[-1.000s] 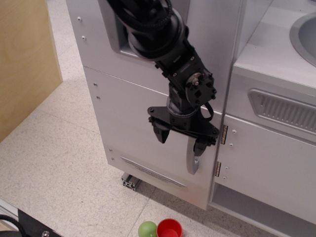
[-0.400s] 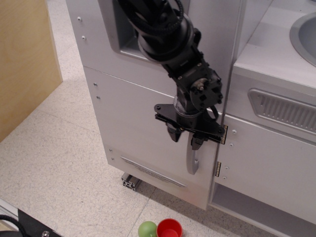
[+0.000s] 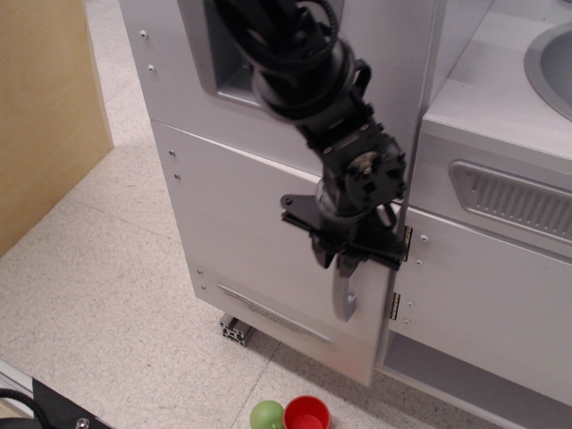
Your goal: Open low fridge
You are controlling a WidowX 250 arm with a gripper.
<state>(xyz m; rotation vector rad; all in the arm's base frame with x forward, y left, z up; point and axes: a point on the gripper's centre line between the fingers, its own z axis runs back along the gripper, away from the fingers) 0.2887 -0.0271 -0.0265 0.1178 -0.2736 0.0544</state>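
The low fridge (image 3: 250, 232) is the large white door panel at the bottom of the tall white unit, with a narrow grey vent strip (image 3: 268, 313) near its lower edge. Its vertical silver-grey bar handle (image 3: 344, 299) runs along the door's right side. My black gripper (image 3: 336, 259) reaches down from above, and its fingers are closed around the upper part of the handle. The door's right edge stands slightly out from the cabinet frame. The top of the handle is hidden behind the gripper.
A white cabinet door with brass hinges (image 3: 483, 304) stands right of the fridge, under a counter with a grey sink (image 3: 554, 63). A recessed grey dispenser niche (image 3: 219, 76) is above. A green ball (image 3: 266, 415) and a red cup (image 3: 307, 414) lie on the floor in front. A wooden panel (image 3: 45, 107) is at left.
My gripper stayed at the handle, and its fingers closed around it. The door's lower right corner has come slightly forward.
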